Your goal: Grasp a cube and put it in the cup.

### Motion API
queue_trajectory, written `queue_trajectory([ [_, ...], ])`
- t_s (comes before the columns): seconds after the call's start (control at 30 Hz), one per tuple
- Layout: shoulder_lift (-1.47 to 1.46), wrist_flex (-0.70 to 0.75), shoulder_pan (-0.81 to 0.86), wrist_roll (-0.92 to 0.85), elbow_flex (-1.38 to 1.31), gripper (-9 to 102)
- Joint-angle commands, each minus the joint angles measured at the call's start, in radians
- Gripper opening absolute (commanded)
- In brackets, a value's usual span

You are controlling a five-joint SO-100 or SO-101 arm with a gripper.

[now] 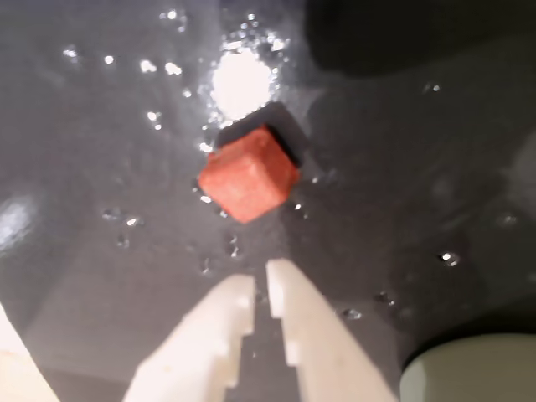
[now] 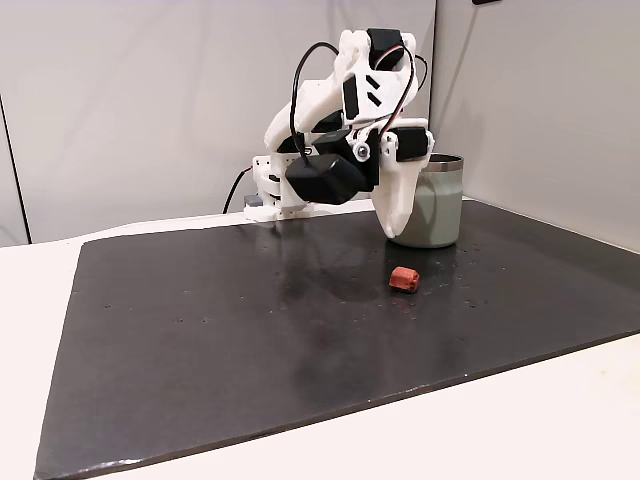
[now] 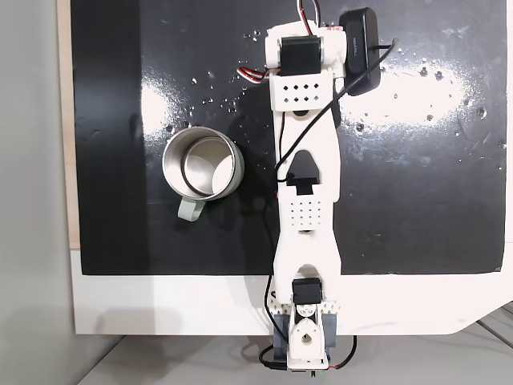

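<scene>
The cube point(image 1: 249, 173) is a small reddish-brown block lying on the black mat, just beyond my fingertips in the wrist view. My gripper point(image 1: 260, 280) is shut with nothing in it, its pale fingers pointing at the cube. From the side, the gripper point(image 2: 391, 230) hangs a little above the mat, behind the cube point(image 2: 404, 279) and in front of the cup point(image 2: 438, 205). The pale grey-green cup point(image 3: 167, 164) stands upright with a steel rim and a small handle, to the left of the arm from above. Its edge point(image 1: 469, 368) shows at the lower right of the wrist view.
The black mat point(image 2: 200, 320) covers most of the white table point(image 2: 560, 420). The arm's base point(image 3: 302, 321) is clamped at the table edge. A black camera point(image 3: 363, 48) rides on the wrist. Grey walls stand close behind.
</scene>
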Motion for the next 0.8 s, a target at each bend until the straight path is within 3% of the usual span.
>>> queue_trajectory([
  [0.0, 0.015, 0.009, 0.0, 0.009, -0.06, 0],
  [0.23, -0.026, 0.008, -0.002, 0.011, -0.106, 2],
  [0.53, -0.054, 0.008, -0.006, 0.008, -0.087, 26],
  [0.77, -0.069, 0.008, -0.002, -0.002, -0.08, 27],
])
